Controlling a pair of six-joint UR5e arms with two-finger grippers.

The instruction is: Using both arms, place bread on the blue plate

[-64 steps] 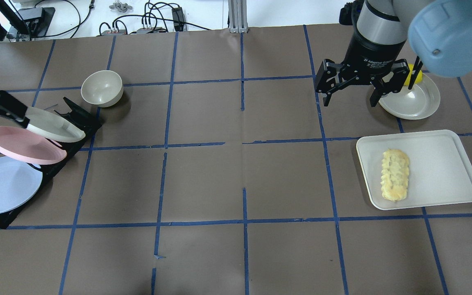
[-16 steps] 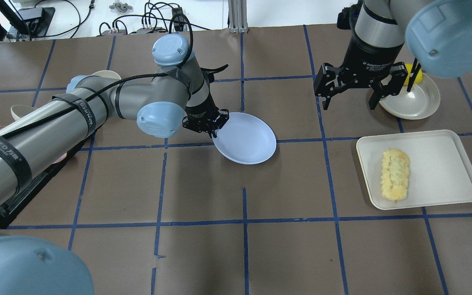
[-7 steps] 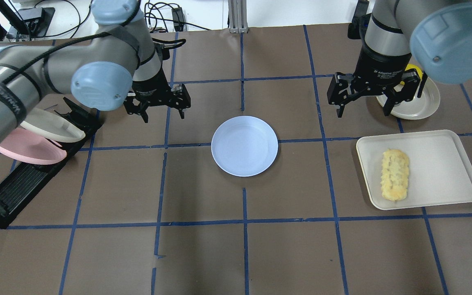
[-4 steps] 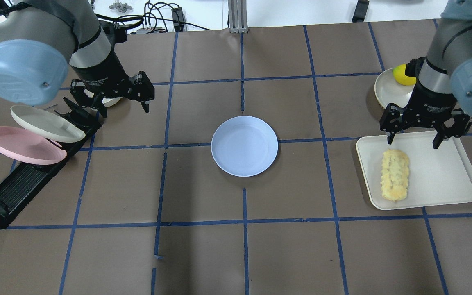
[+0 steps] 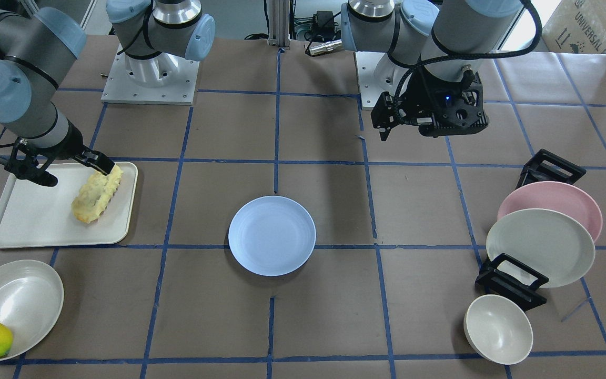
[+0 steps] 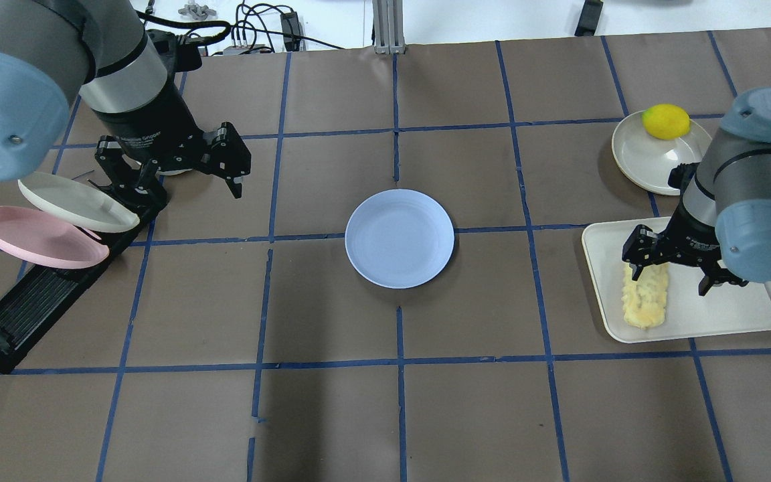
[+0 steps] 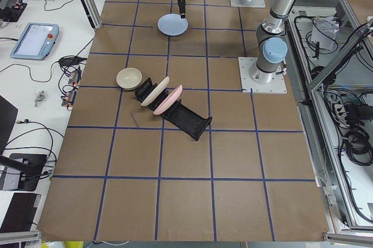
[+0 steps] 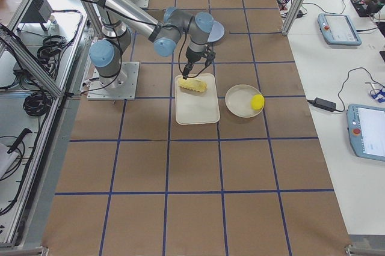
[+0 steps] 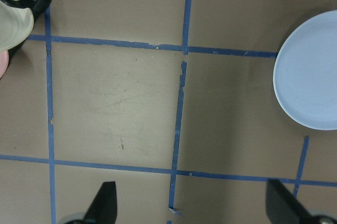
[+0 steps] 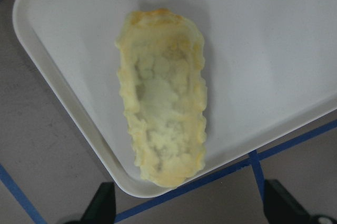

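Hovering above the bread [image 6: 645, 304], the right gripper [image 6: 672, 276] is holding its fingers [image 6: 634, 261] wide and empty, needing centring toward nine o'clock first.

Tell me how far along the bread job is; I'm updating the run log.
Done: the round pale-blue plate lies flat and empty in the middle of the table. In hand: the right gripper, open, is low over one end of the bumpy pale-yellow bread loaf on the white rectangular tray, not yet gripping. Left: close, lift, carry the loaf to the plate. The left gripper hovers open and empty near the black plate rack.
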